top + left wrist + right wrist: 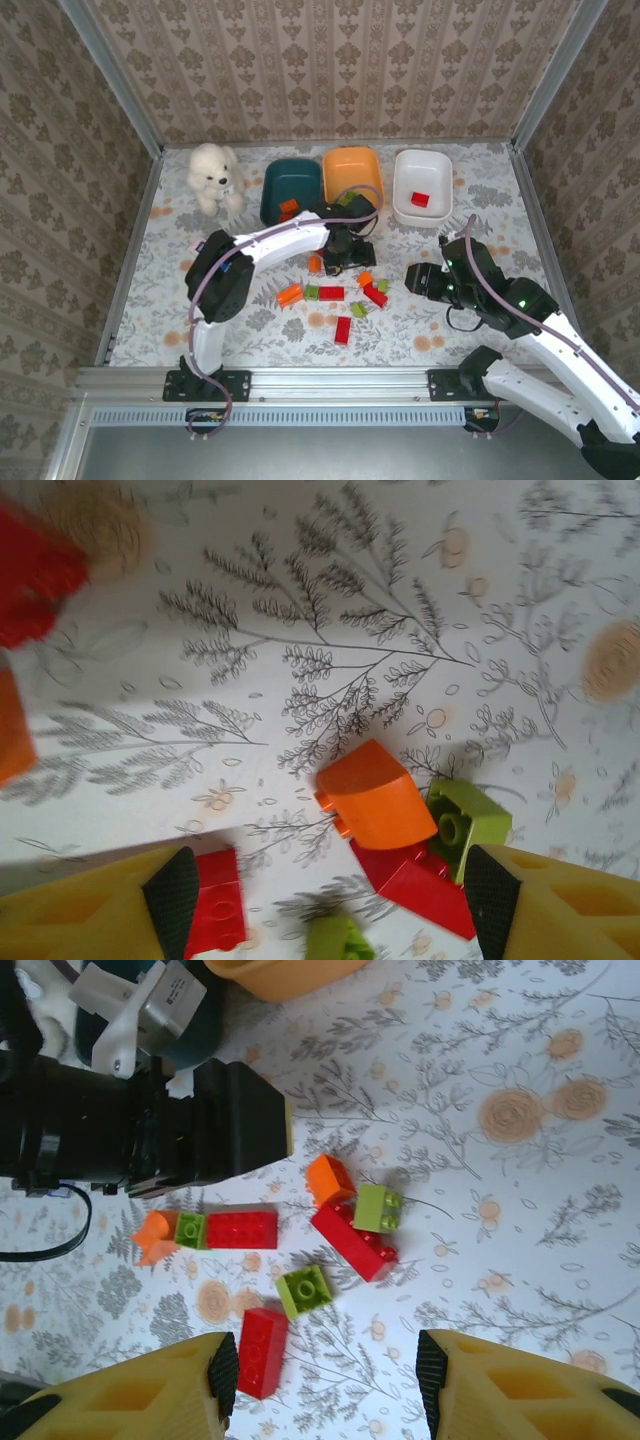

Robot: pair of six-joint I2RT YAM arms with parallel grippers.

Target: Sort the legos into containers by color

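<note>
Mostly, the legos (331, 293) are scattered on the table (160, 290) in front of the orange tub (350, 160), with red, orange and green mixed together. One red brick (420, 200) is seen inside the white tub (425, 165), just right of the orange tub. Two orange bricks are seen inside the teal tub (275, 180), just left of it.

The left claw (335, 262) is held low over the pile, near the front of the orange tub. In its wrist view the jaws are spread wide and nothing is gripped. An orange lego (375, 795), a green lego (470, 820) and a red lego (415, 880) are bunched together between the fingers (172, 895).

The right claw (415, 280) is held in front of the orange tub and off to its right, beside the pile. It is partly open, with nothing gripped.

A bear (214, 175) is set well left of the orange tub, past the teal tub.
</note>
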